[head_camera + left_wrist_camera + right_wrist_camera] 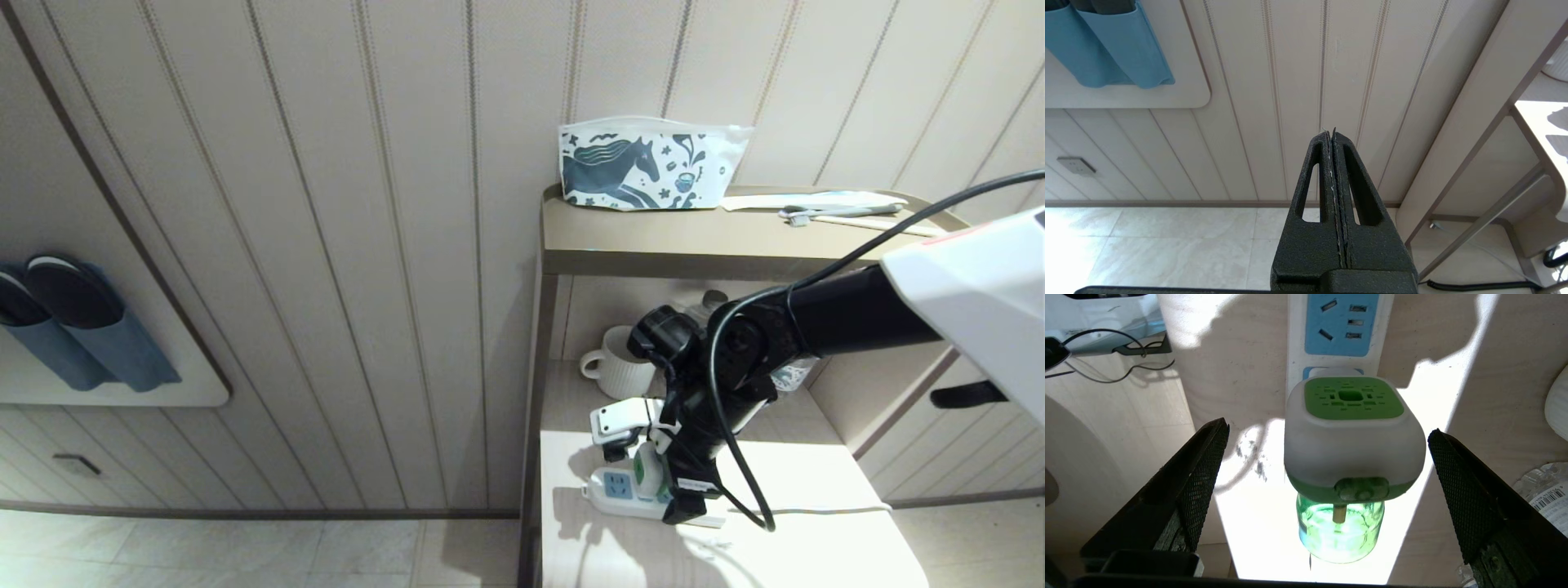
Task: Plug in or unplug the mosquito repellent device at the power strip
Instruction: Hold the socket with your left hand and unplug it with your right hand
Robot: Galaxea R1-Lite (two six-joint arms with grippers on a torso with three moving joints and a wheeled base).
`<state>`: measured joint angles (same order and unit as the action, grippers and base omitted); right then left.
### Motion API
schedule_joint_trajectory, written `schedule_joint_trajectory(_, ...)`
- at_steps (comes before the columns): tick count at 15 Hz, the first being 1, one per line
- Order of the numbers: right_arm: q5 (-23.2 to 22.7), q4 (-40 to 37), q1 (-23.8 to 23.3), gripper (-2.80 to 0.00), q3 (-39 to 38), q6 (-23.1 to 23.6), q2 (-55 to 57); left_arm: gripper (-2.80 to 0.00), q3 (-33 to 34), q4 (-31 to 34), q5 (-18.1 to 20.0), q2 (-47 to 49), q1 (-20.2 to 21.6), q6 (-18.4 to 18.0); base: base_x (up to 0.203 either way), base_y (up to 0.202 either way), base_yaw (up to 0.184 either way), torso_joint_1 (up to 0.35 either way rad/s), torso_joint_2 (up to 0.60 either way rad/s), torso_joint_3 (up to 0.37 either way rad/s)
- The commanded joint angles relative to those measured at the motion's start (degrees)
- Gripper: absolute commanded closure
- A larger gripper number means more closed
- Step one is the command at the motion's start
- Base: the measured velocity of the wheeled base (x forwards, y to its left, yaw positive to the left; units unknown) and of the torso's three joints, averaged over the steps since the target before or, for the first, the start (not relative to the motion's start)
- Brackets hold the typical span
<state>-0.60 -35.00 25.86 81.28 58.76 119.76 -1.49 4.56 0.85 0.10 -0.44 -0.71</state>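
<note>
**Repellent unit sits in the strip, right hand spread around it**

The mosquito repellent device (1353,457) stands plugged into the power strip (1339,330), which lies on the lower table (808,523) under the upper shelf (702,241). It looks light and rigid: a smooth white plastic head with a green vented cap, likely a bit slippery, over a thin translucent green bottle (1339,535) that still holds liquid. The bottle is probably the fragile part and may unscrew or crack under a squeeze, so the firmer place to take hold is the two flat sides of the white head, pulling straight away from the socket face so the pins do not bend. The strip itself is light and could lift along with the unit.

The right hand (1327,490) is spread wide, one finger on each side of the head, neither touching it. The left hand (1334,196) is pressed closed and empty, off beside the furniture, facing the wall.

Nearby containers: a white ribbed mug (614,363) at the back, contents hidden; a clear water bottle (1545,494); a horse-print pouch (649,167), zipped, on the upper shelf.
</note>
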Motion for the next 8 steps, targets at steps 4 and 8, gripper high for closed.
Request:
schedule_joint_trajectory(4, 0.25, -0.07, 0.16, -2.8, 0.54, 0.57, 0.93, 0.0, -0.01, 0.03, 0.03, 0.08, 0.0, 0.0, 0.0, 0.0, 0.0, 0.0, 0.0, 0.0)
schedule_joint_trajectory(8, 0.33, 0.02, 0.16, -2.8, 0.98, 0.57, 2.22, 0.0, -0.01, 0.08, 0.03, 0.0, 0.0, 0.0, 0.0, 0.0, 0.0, 0.0, 0.0, 0.0)
